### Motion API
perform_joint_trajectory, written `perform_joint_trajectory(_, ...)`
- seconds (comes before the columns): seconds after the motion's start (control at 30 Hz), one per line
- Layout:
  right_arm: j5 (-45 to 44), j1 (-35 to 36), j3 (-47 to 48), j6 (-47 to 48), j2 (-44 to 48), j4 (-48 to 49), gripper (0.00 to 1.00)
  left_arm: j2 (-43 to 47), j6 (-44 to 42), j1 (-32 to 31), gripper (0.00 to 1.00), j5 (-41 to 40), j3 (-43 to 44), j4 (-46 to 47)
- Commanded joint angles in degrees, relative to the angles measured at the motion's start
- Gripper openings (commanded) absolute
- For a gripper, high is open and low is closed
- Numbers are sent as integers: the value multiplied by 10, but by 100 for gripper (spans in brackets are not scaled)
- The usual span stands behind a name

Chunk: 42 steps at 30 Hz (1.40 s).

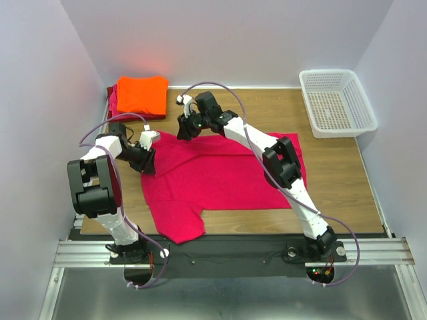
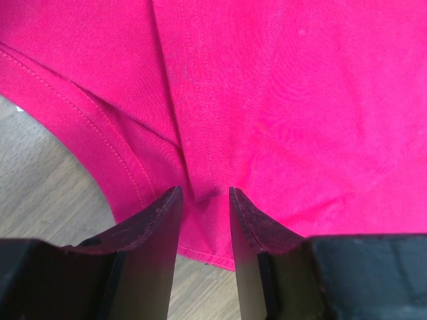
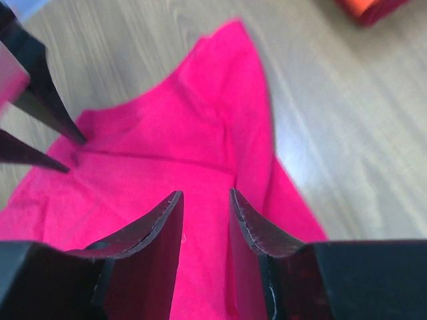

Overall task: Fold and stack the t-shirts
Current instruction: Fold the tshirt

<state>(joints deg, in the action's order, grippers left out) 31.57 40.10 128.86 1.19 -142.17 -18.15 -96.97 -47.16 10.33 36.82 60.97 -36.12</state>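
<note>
Top view: pink t-shirt (image 1: 220,177) lies spread open on the counter (image 1: 333,173), one sleeve toward the arm bases. Left jaws sit on its left edge, right jaws at its far edge, the two near each other. Orange t-shirt (image 1: 142,93) is folded on top of the darker red t-shirt (image 1: 112,101), beyond the left jaws and well apart from both. White basket (image 1: 337,100) is far to the right of the right jaws. Left wrist: jaws part-way open, tips down on the pink t-shirt (image 2: 300,100) near its hem. A raised ridge of cloth runs right between the tips; can't tell if it's pinched. Bare counter (image 2: 40,167) shows left of the jaws. Right wrist: jaws part-way open over the pink t-shirt (image 3: 187,133), only cloth visible through the gap, no grip seen. The left jaws' fingertips (image 3: 47,113) are ahead-left, touching the same shirt. Orange t-shirt (image 3: 363,5) is ahead-right, blurred.
</note>
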Motion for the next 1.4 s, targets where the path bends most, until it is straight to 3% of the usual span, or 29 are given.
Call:
perform_joint_trajectory(0.0, 17, 10, -12, -10, -5, 14, 39, -3, -8, 4, 46, 19, 6, -21)
perform_joint_trajectory(0.37, -21, 10, -19, 6, -43, 14, 46, -5, -10, 5, 46, 23, 2, -22)
perform_joint_trajectory(0.77, 10, 10, -19, -9, -53, 14, 40, -11, -13, 7, 46, 21, -1, -19)
perform_joint_trajectory(1.03, 52, 17, -22, -11, -35, 15, 39, -12, -14, 8, 46, 25, -1, -19)
perform_joint_trajectory(1.37, 37, 22, -14, -10, -38, 15, 40, -10, -16, 11, 46, 26, -1, -20)
